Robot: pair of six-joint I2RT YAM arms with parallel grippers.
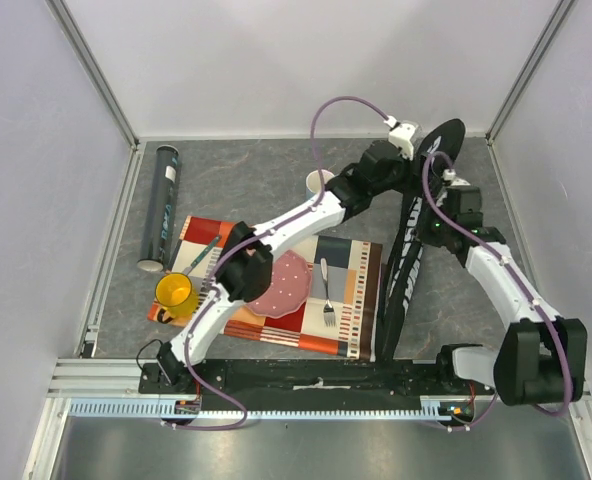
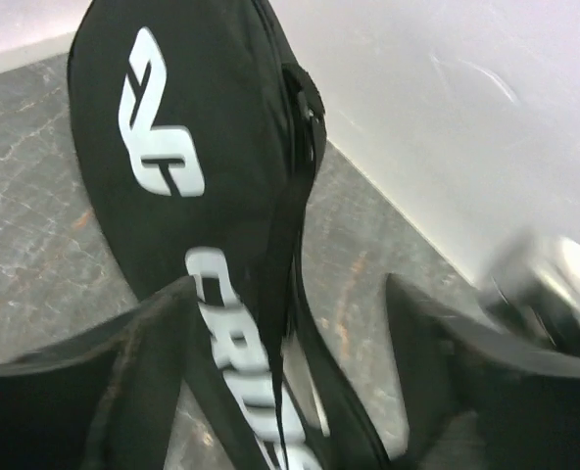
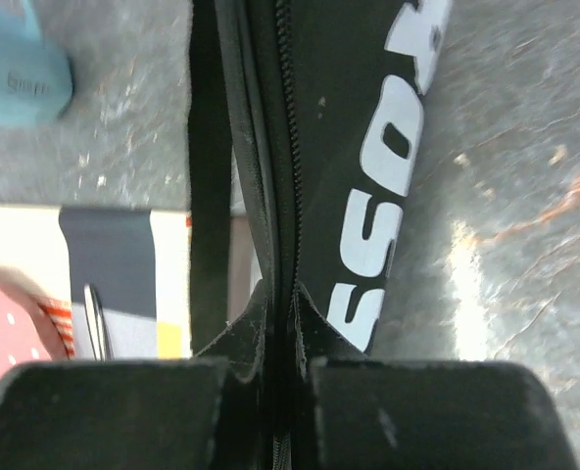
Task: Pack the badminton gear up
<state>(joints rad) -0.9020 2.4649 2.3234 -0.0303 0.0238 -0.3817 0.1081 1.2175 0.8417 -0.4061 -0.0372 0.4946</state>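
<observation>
Right gripper [image 3: 280,308] is pinched tight on the zippered edge of the black racket bag [image 1: 408,270], which stands on its edge just right of the patchwork placemat [image 1: 351,300]. Left gripper [image 2: 285,304] gapes wide, straddling the bag's broad head end, gripping nothing.

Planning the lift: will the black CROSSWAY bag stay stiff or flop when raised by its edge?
Probably floppy: the racket bag is soft fabric, its zipper seam pinched thin in the right pincer. Likely light, since it looks flat. Its long free end may sag.
</observation>
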